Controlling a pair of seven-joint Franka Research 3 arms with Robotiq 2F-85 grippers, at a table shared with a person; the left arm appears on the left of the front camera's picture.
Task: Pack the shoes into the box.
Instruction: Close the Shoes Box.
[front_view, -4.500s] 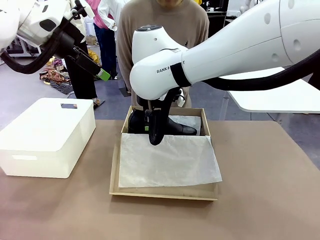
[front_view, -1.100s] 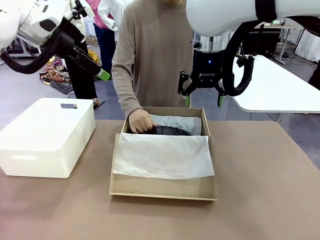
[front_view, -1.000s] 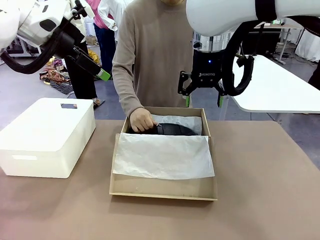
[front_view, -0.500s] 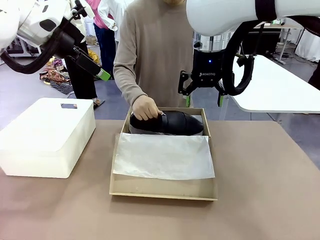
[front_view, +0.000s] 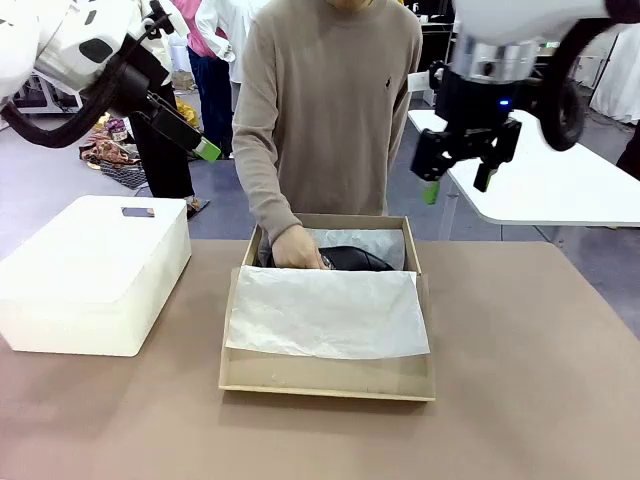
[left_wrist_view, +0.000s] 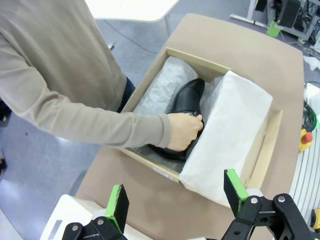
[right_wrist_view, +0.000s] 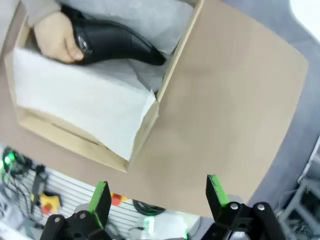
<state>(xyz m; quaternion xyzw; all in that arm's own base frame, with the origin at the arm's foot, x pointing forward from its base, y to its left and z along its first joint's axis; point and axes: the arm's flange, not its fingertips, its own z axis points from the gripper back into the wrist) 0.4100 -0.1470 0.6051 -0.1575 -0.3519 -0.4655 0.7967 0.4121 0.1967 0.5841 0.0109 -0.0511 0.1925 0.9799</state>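
left gripper (left_wrist_view: 176, 197): spread, empty, upper left in front view | right gripper (front_view: 455, 183): spread, empty, upper right | shoe (front_view: 358, 258): inside box (front_view: 330, 384), far half, frame centre, gripped by hand (front_view: 296, 248) | tissue paper (front_view: 325, 315): over near half

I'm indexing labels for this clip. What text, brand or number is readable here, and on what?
No text reads clearly.
Pale sticker on the box wall, left wrist view: too small to read.
Small dark mark on the person's sweater: too small to read.

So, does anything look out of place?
Only the tissue paper: it lies spread over the near part of the box, not wrapped around the shoe that the person's hand holds. Nothing spilled or damaged.
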